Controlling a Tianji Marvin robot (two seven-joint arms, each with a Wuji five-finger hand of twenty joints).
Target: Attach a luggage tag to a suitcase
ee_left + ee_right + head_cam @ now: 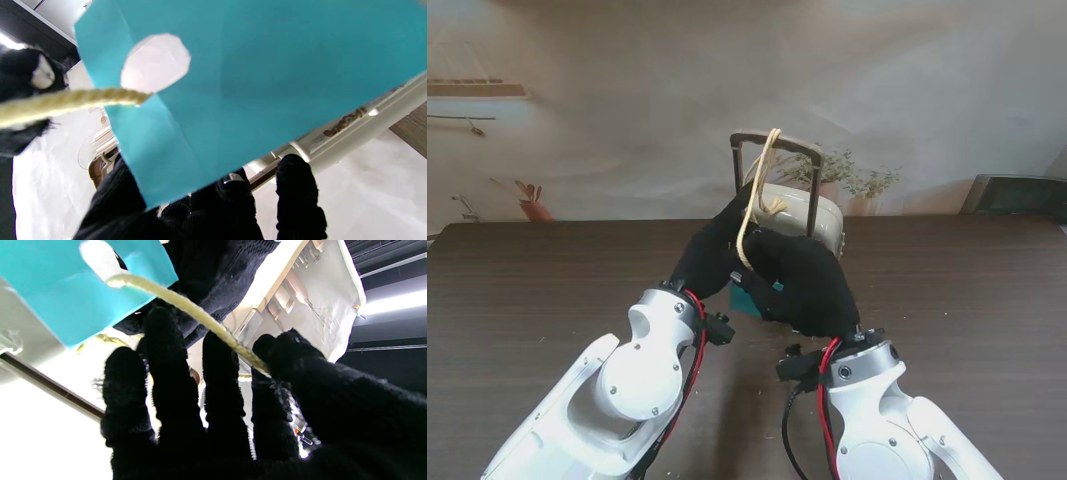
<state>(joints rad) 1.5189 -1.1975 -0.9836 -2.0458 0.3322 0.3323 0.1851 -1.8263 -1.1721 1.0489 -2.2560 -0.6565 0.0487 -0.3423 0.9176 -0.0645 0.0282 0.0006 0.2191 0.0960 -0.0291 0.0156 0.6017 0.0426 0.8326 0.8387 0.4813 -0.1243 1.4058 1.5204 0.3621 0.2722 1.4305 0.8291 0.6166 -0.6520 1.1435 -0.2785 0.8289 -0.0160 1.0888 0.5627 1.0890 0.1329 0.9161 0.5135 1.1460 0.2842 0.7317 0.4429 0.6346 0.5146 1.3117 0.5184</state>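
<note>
A: Where is the luggage tag (253, 76) now?

B: In the stand view only a teal corner shows, low in the middle of the frame, between the two black-gloved hands and in front of the cream suitcase (812, 218). In the left wrist view the teal card fills most of the frame, with its punched hole toward the upper left.

A: And the cord (749, 215)?

B: It runs through that hole and, in the stand view, climbs to the centre top of the frame, where it is draped over the dark handle (776, 146) of the suitcase.

A: What are the hands doing?

B: The right hand (805, 280) has the cord pinched between thumb and forefinger; the other fingers stand apart. The left hand (710, 250) reaches toward the suitcase, fingers curled beneath the tag. I cannot tell whether it actually grips anything.

A: How will these handle?

B: I judge the tag light and thin, like card, stiff enough to hold flat but easy to crease or tear at the hole. The cord looks soft, limp and slightly rough, so it should not slip much. Better to take the cord close to the hole, not the card's edge.
</note>
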